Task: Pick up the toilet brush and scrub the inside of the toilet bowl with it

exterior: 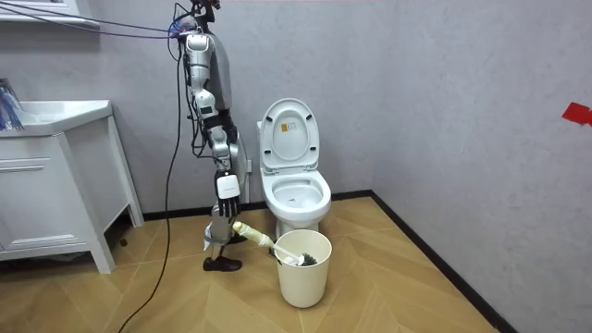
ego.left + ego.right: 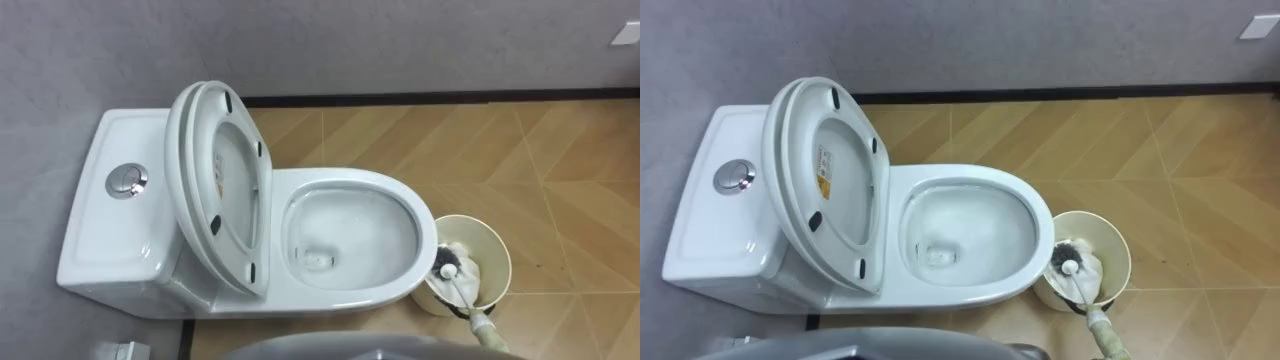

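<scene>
Fingers (image 1: pixel 223 222) of right hand (image 1: pixel 225 205) hanging empty above toilet brush (image 1: pixel 257 238), slanting head-down into bin (image 1: pixel 305 282)

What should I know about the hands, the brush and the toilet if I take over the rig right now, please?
Right hand: not holding the toilet brush, just above its handle end, low at the robot's side.
Brush: head down inside the cream bucket, which stands on the floor by the front of the toilet.
Robot: stands beside the toilet, looking down at the bowl.
Done: lid and seat are up.
Left: grip the brush, lift its head into the bowl and scrub. Whether any scrubbing has happened cannot be told.
</scene>
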